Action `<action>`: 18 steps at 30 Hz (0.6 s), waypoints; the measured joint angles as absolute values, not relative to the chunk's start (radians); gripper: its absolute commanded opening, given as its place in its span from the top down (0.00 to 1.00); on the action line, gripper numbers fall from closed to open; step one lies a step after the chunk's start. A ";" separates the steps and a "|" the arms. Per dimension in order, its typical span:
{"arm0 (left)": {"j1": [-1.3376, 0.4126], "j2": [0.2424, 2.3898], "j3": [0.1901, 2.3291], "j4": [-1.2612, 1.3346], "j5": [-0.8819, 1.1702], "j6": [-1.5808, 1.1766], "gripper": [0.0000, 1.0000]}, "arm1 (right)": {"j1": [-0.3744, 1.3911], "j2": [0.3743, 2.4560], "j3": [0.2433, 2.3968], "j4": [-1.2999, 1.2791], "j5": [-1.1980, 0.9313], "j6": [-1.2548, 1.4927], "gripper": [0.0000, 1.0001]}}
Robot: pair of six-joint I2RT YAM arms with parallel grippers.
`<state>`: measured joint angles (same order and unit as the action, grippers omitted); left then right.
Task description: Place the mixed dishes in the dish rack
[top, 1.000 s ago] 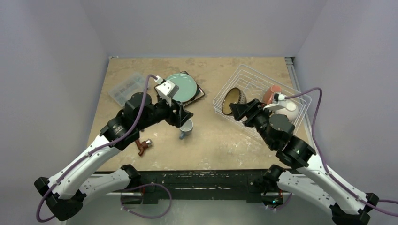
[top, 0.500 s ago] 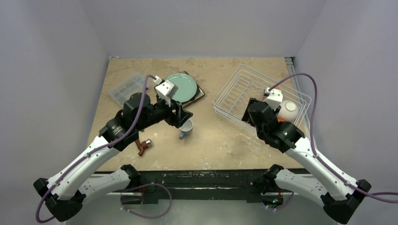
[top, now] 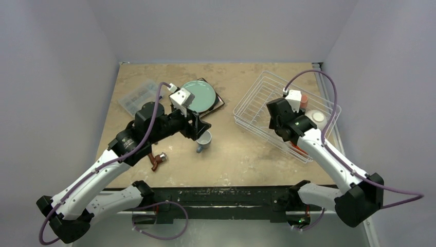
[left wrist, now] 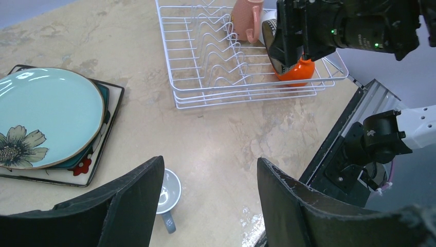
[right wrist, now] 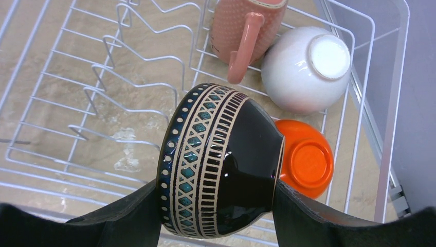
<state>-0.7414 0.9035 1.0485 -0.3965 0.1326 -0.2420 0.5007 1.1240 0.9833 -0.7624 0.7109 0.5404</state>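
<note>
My right gripper (right wrist: 217,194) is shut on the dark brown patterned bowl (right wrist: 221,159), holding it on its side above the white wire dish rack (right wrist: 77,103). In the rack lie the pink mug (right wrist: 241,25), the white bowl (right wrist: 308,72) and the orange bowl (right wrist: 307,159), both bowls upside down. From above, the right gripper (top: 276,121) is over the rack (top: 252,103). My left gripper (top: 202,126) is open and empty above the pale blue mug (top: 204,139), which stands on the table (left wrist: 168,191). The teal plate (top: 199,95) rests on the square flower-patterned plate (top: 220,104).
A clear plastic compartment box (top: 138,96) lies at the far left of the table. A red-brown and silver fitting lies near the left arm. The rack's upright tines (right wrist: 133,67) stand left of the held bowl. The rack's right side is close to the table's right edge (top: 323,77).
My right arm has swung from the rack's near-left corner to over its right part, carrying the dark brown bowl. The left arm has hardly moved.
</note>
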 measured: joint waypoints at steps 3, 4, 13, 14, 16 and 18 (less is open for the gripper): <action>-0.741 0.904 1.048 -0.397 0.131 -0.242 0.35 | 0.481 1.188 0.983 -0.744 0.708 0.505 1.00; -0.741 0.904 1.048 -0.397 0.131 -0.242 0.35 | 0.476 1.204 0.983 -0.738 0.704 0.495 1.00; -0.741 0.904 1.048 -0.397 0.130 -0.242 0.35 | 0.461 1.351 0.983 -0.696 0.674 0.432 1.00; -0.741 0.904 1.048 -0.397 0.130 -0.242 0.35 | 0.461 1.370 0.983 -0.696 0.678 0.432 1.00; -0.741 0.905 1.048 -0.397 0.130 -0.242 0.35 | 0.462 1.402 0.983 -0.695 0.701 0.426 1.00; -0.741 0.906 1.048 -0.397 0.130 -0.242 0.35 | 0.461 1.412 0.983 -0.696 0.725 0.425 1.00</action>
